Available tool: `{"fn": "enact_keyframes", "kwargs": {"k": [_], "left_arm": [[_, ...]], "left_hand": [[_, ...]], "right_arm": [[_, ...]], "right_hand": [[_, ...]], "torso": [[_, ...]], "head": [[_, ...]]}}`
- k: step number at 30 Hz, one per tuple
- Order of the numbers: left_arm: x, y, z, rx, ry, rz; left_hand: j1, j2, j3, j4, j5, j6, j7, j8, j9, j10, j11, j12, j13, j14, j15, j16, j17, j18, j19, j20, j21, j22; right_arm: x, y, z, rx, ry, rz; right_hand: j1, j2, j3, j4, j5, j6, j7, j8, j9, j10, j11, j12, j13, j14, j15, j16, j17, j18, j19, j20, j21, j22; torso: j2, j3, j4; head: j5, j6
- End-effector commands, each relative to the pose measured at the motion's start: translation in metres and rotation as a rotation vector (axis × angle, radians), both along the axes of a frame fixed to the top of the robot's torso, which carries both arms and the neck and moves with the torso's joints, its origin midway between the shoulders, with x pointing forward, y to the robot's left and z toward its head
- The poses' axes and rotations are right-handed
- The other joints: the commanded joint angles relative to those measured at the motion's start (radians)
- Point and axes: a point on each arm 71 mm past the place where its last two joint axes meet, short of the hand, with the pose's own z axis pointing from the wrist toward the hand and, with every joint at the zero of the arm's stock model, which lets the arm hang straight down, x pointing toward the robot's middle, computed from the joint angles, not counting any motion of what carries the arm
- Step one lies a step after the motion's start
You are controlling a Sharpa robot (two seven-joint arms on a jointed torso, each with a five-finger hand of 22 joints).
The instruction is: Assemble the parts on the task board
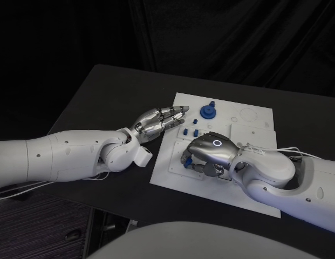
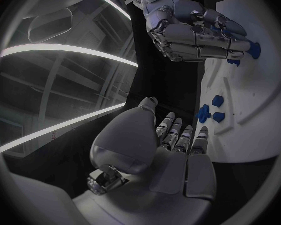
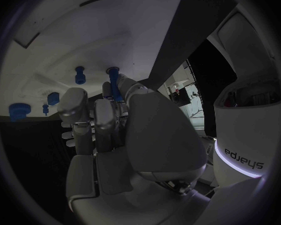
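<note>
Two hands I see over the task board [image 1: 245, 135]: left hand [image 1: 161, 121] released at centre frame, right hand [image 3: 112, 120] grasping a blue part [image 3: 114, 80].

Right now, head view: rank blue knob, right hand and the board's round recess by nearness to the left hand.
1. Blue knob, just past the left hand fingertips.
2. Right hand, nearer the robot.
3. Round recess, rightward beyond the knob.

Black drape [image 1: 237, 38], perhaps striped floor [image 1: 35, 221].
</note>
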Motion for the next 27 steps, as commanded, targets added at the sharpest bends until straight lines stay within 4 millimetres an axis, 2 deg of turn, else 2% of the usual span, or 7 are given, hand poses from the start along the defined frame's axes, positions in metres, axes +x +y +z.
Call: {"fn": "enact_keyframes", "kwargs": {"k": [1, 14, 20, 27], "left_arm": [[-0.0007, -0.0007, 0.0050, -0.055, -0.054, -0.002], [-0.0001, -0.0017, 0.0040, -0.053, -0.046, -0.009], [0.0000, -0.0015, 0.0037, -0.051, -0.043, -0.010], [0.0001, -0.0010, 0.0032, -0.048, -0.039, -0.011]], "left_hand": [[0.013, 0.000, 0.006, -0.003, 0.003, 0.004, 0.009, 0.004, 0.000, -0.006, 0.002, 0.005, 0.001, -0.003, -0.005, 0.003, 0.000, 0.021, 0.001, -0.002, -0.003, -0.002], [0.016, 0.004, 0.011, -0.004, 0.004, 0.005, 0.012, 0.005, 0.001, -0.008, 0.002, 0.004, 0.001, -0.003, -0.003, 0.005, 0.001, 0.021, 0.001, -0.001, -0.003, -0.002], [0.017, 0.005, 0.013, -0.004, 0.004, 0.007, 0.013, 0.005, 0.001, -0.008, 0.002, 0.004, 0.001, -0.002, -0.002, 0.006, 0.001, 0.021, 0.001, 0.000, -0.003, -0.002], [0.017, 0.005, 0.013, -0.004, 0.004, 0.007, 0.013, 0.005, 0.001, -0.008, 0.002, 0.004, 0.001, -0.002, -0.002, 0.006, 0.001, 0.021, 0.001, 0.000, -0.003, -0.002]], "right_arm": [[0.0005, -0.0018, -0.0048, -0.023, -0.012, -0.019], [0.0001, -0.0027, -0.0067, -0.026, -0.012, -0.019], [0.0003, -0.0042, -0.0069, -0.028, -0.011, -0.024], [0.0004, -0.0057, -0.0070, -0.031, -0.010, -0.029]], "right_hand": [[0.009, 0.004, 0.001, -0.007, -0.006, -0.003, 0.003, -0.005, 0.000, 0.042, -0.040, -0.003, 0.002, 0.002, 0.001, -0.007, -0.002, -0.005, 0.004, 0.001, -0.006, 0.124], [0.013, 0.001, 0.001, -0.011, -0.005, -0.009, 0.005, -0.011, 0.001, 0.039, -0.038, -0.006, 0.005, -0.005, 0.003, -0.016, -0.012, -0.003, -0.003, 0.002, -0.020, 0.121], [0.019, 0.002, 0.004, -0.017, 0.002, -0.010, 0.007, -0.014, 0.002, 0.038, -0.037, -0.007, 0.008, -0.010, 0.004, -0.022, -0.017, -0.002, -0.007, 0.003, -0.028, 0.120], [0.021, 0.002, 0.004, -0.018, 0.004, -0.009, 0.007, -0.015, 0.003, 0.038, -0.037, -0.007, 0.009, -0.011, 0.004, -0.024, -0.018, -0.001, -0.008, 0.004, -0.029, 0.120]], "torso": [[-0.001, -0.0002, 0.0011], [-0.001, 0.0018, 0.0005], [0.000, 0.0016, 0.0000], [0.000, 0.0007, 0.0009]], "head": [[0.003, 0.000], [0.004, 0.000], [0.011, 0.000], [0.010, 0.000]]}}
